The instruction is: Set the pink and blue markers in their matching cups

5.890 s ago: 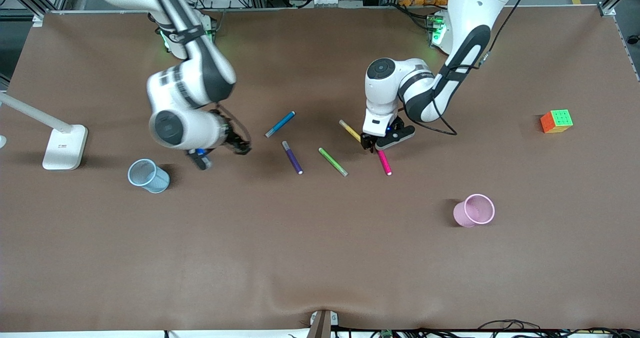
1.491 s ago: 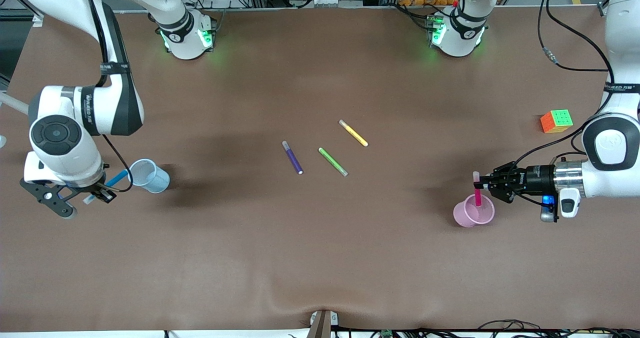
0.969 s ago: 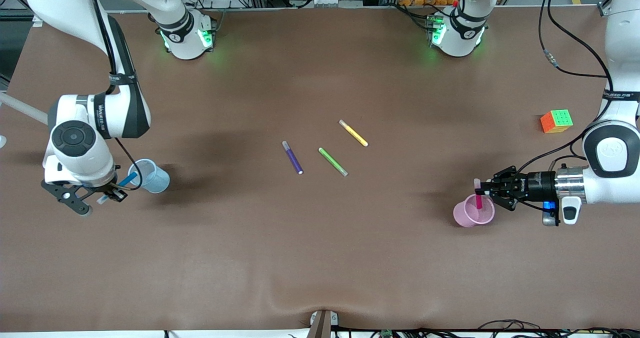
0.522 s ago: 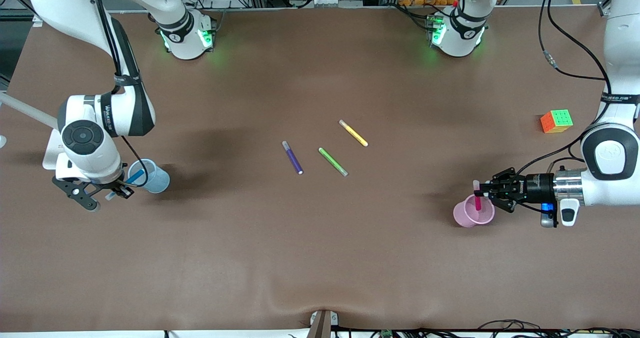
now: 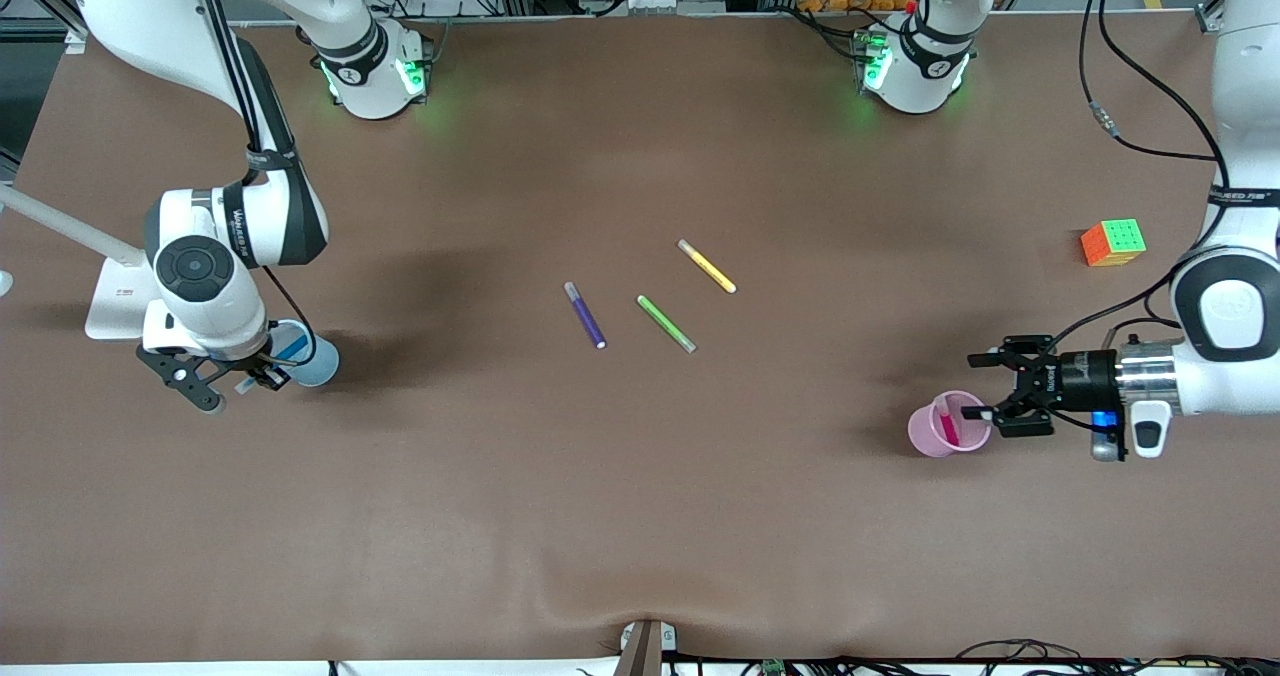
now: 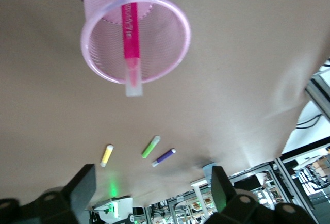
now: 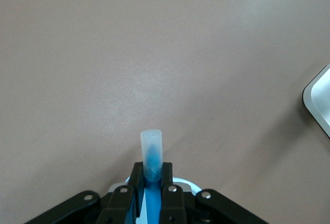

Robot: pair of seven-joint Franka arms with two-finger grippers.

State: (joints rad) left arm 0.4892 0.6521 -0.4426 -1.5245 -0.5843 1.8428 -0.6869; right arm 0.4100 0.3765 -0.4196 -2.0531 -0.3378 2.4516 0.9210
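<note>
Released since half a second ago, the pink marker (image 5: 946,429) leans inside the pink cup (image 5: 925,439), just beside the left gripper (image 5: 985,387), fingers wide. Right gripper (image 5: 262,374) clamps the blue marker (image 5: 292,347) over the blue cup (image 5: 322,358).

We saw even overhead light on table (image 5: 640,516), soft shadows beside each cup and under arms. Green glow showed at both arm bases. Left wrist view was bright, washed toward one corner. Right wrist view was sharp on cap, gripper edges soft.
</note>
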